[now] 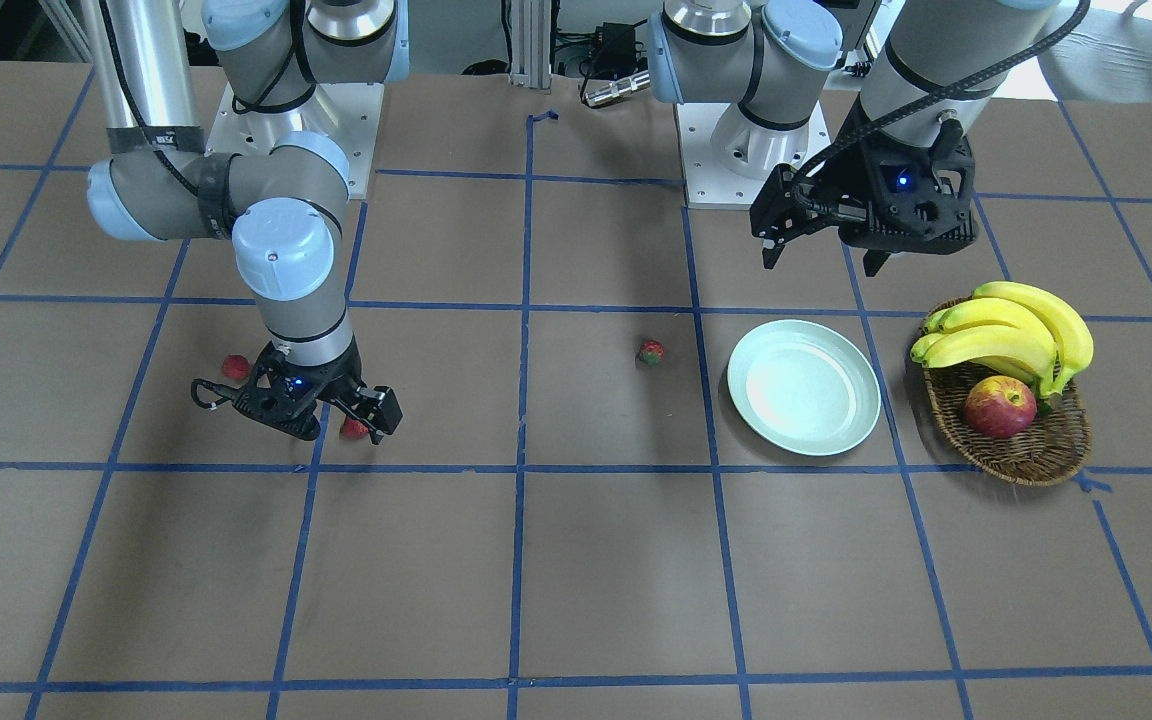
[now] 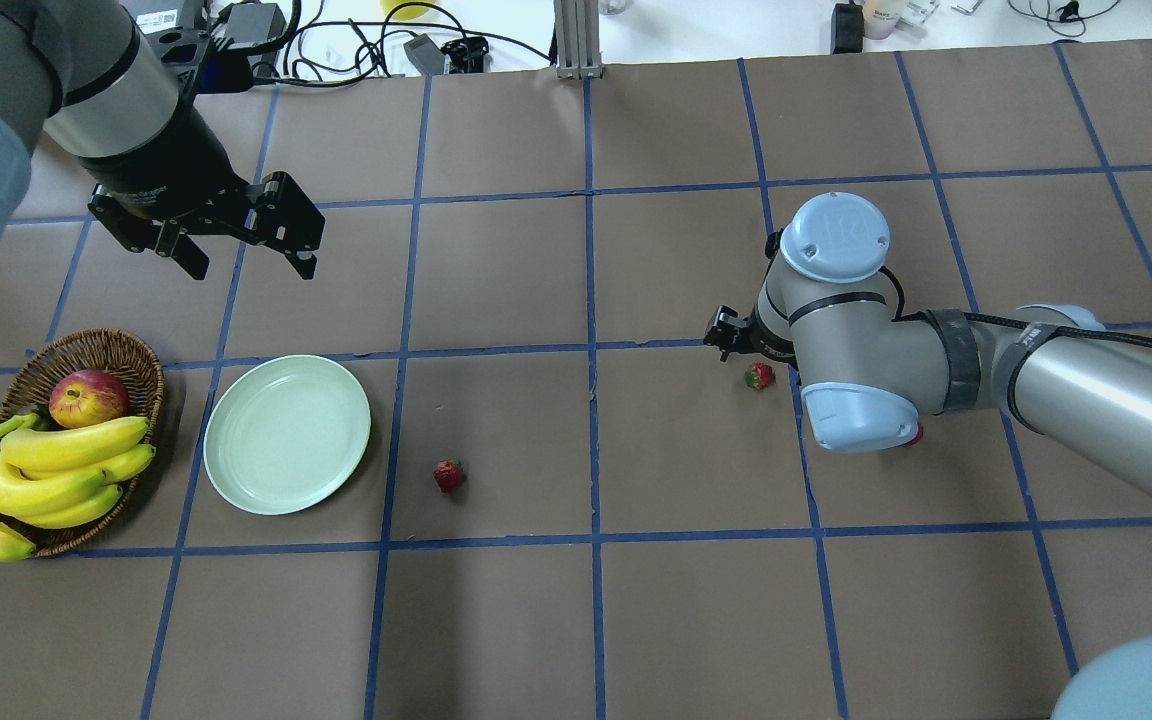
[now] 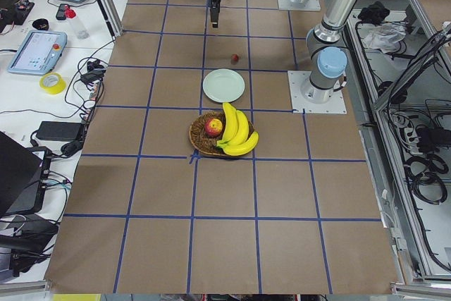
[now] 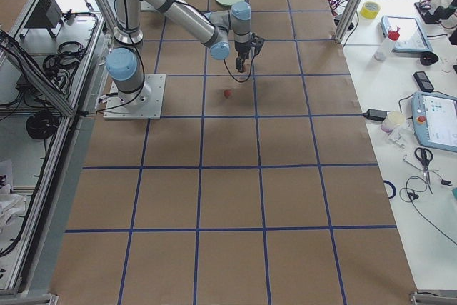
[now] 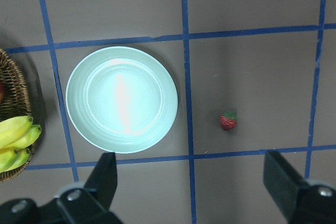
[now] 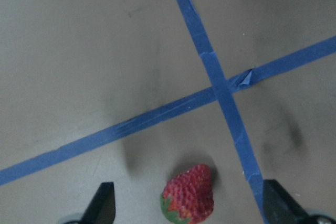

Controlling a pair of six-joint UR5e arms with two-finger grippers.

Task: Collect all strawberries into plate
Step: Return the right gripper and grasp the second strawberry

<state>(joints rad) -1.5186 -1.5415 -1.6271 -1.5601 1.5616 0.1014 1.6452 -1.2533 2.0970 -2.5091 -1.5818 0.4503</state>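
Small red strawberry with green cap [image 6: 188, 193] sits on the brown table, centred between the fingers of the right gripper [image 6: 190, 205], which is spread wide and empty. Berry's long axis crosses the closing line. Pale mint-green glossy plate [image 5: 122, 99] lies well apart, bare, below the wide-spread left gripper [image 5: 194, 174].

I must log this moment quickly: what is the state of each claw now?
Left claw: open, holding nothing.
Right claw: open, a strawberry between its fingers, not yet gripped.
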